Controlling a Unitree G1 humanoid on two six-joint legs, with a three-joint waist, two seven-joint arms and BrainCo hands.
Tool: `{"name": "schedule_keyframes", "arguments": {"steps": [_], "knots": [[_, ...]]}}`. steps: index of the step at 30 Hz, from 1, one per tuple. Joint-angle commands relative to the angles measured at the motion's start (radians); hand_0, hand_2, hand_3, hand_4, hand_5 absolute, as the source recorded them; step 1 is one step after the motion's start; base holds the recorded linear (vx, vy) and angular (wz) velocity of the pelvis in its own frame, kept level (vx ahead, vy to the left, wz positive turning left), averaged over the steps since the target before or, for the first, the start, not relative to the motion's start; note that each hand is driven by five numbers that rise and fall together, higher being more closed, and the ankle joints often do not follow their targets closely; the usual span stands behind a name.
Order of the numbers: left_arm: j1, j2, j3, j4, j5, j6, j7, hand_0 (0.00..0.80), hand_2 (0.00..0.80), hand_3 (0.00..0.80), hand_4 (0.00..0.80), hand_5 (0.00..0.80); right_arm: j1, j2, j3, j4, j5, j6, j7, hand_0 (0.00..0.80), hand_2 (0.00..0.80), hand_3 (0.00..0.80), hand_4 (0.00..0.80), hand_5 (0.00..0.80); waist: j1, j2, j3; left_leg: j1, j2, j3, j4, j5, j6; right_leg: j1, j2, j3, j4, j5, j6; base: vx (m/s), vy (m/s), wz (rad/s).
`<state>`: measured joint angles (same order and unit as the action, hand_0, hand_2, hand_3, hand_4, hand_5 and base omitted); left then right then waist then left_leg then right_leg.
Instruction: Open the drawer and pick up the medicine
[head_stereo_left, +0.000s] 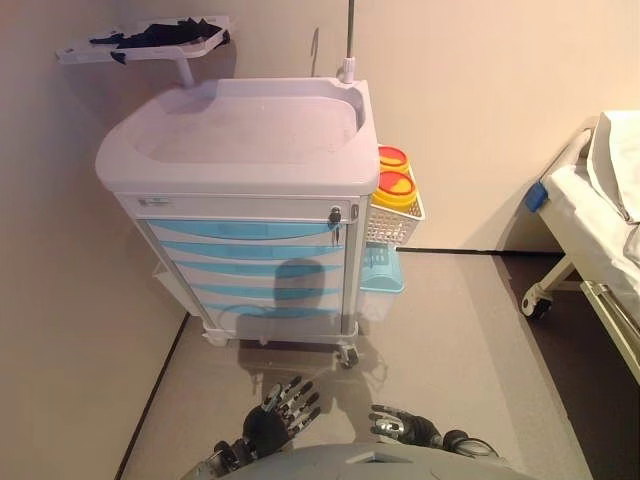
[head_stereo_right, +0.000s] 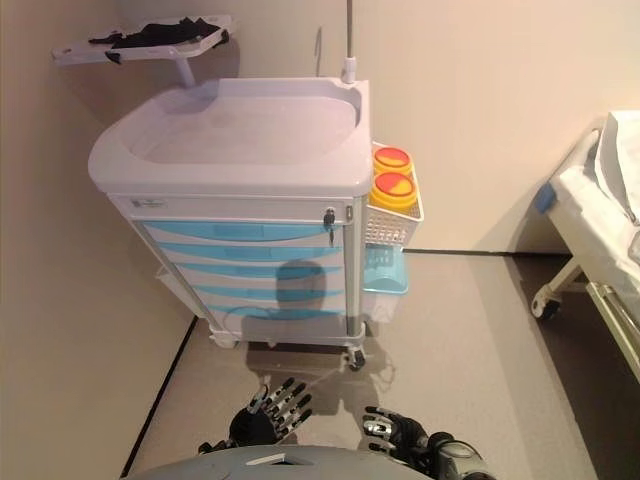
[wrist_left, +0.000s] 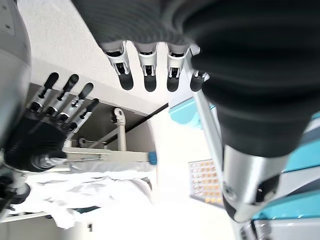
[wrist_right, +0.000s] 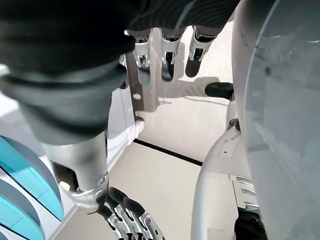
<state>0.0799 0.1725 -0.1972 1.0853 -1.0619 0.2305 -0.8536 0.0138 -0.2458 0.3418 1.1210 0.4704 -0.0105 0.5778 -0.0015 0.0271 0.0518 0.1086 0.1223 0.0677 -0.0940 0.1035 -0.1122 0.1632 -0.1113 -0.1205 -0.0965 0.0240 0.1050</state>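
A white medical cart (head_stereo_left: 240, 150) stands against the wall with several blue drawers, all shut. The top drawer (head_stereo_left: 240, 229) has a key lock (head_stereo_left: 335, 215) at its right end. No medicine shows in any view. My left hand (head_stereo_left: 280, 410) is low in front of the cart, well short of it, with its fingers (wrist_left: 145, 70) straight and empty. My right hand (head_stereo_left: 405, 425) is beside it to the right, also open and empty, with straight fingers (wrist_right: 165, 55). Both hands hover above the floor.
A white wire basket (head_stereo_left: 397, 228) on the cart's right side holds two yellow containers with red lids (head_stereo_left: 395, 185), and a light blue bin (head_stereo_left: 382, 272) hangs below it. A side shelf (head_stereo_left: 140, 42) with black items sticks out at the cart's back left. A bed (head_stereo_left: 600, 200) stands at the right.
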Motion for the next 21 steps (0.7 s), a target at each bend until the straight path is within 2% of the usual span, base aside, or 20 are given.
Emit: {"name": "schedule_keyframes", "arguments": {"steps": [1,4,5,9,13,17,21], "knots": [[-0.075,-0.054,0.040,0.045,-0.121,0.041,-0.030,0.000,0.000,0.000,0.000,0.000,-0.045,0.047,-0.014,0.034,0.036,-0.012,0.043,0.000,0.000,0.000,0.000,0.000,0.010,-0.042,0.097,0.024,-0.075,-0.003,0.036,-0.111,0.074,-0.046,-0.030,-0.042,0.079,-0.007,-0.014,0.044,0.040,0.03],[-0.077,-0.058,0.056,0.044,-0.153,-0.025,-0.029,0.000,0.000,0.000,0.000,0.000,-0.041,0.047,-0.019,0.032,0.056,-0.012,0.038,0.000,0.000,0.000,0.000,0.000,0.007,-0.043,0.114,0.012,-0.074,-0.002,0.050,-0.116,0.078,-0.060,-0.037,-0.037,0.097,-0.010,-0.015,0.046,0.043,0.02],[-0.083,-0.060,0.061,0.038,-0.172,-0.088,-0.049,0.000,0.000,0.000,0.000,0.000,-0.037,0.047,-0.021,0.026,0.067,-0.012,0.031,0.000,0.000,0.000,0.000,0.000,0.008,-0.044,0.130,-0.003,-0.075,-0.007,0.066,-0.119,0.081,-0.075,-0.043,-0.035,0.117,-0.015,-0.017,0.039,0.063,0.00],[-0.124,-0.060,0.057,-0.003,-0.212,-0.146,-0.040,0.000,0.000,0.000,0.000,0.000,-0.038,0.040,-0.009,-0.024,0.102,-0.026,0.018,0.000,0.000,0.000,0.000,0.000,0.002,-0.051,0.192,-0.094,-0.082,-0.022,0.153,-0.137,0.095,-0.180,-0.051,-0.019,0.227,-0.045,-0.026,-0.071,0.066,0.00],[-0.202,-0.056,0.055,-0.070,-0.295,-0.141,-0.071,0.000,0.000,0.000,0.000,0.000,-0.056,0.026,0.005,-0.118,0.163,-0.040,-0.011,0.000,0.000,0.000,0.000,0.000,-0.016,-0.069,0.304,-0.272,-0.105,-0.015,0.346,-0.177,0.116,-0.376,-0.047,0.021,0.408,-0.073,-0.042,-0.207,0.077,0.03],[-0.248,-0.052,0.066,-0.131,-0.405,-0.157,-0.042,0.000,0.000,0.000,0.000,0.000,-0.054,0.011,0.001,-0.206,0.198,-0.034,-0.044,0.000,0.000,0.000,0.000,0.000,-0.036,-0.083,0.339,-0.419,-0.112,0.004,0.479,-0.209,0.128,-0.525,-0.038,0.053,0.506,-0.081,-0.050,-0.092,0.101,-0.10],[-0.302,-0.044,0.098,-0.187,-0.551,-0.141,-0.016,0.000,0.000,0.000,0.000,0.000,-0.052,-0.012,0.002,-0.278,0.204,-0.013,-0.068,0.000,0.000,0.000,0.000,0.000,-0.054,-0.090,0.363,-0.540,-0.107,0.013,0.576,-0.237,0.135,-0.646,-0.019,0.078,0.577,-0.086,-0.053,-0.035,0.116,-0.15]]}}
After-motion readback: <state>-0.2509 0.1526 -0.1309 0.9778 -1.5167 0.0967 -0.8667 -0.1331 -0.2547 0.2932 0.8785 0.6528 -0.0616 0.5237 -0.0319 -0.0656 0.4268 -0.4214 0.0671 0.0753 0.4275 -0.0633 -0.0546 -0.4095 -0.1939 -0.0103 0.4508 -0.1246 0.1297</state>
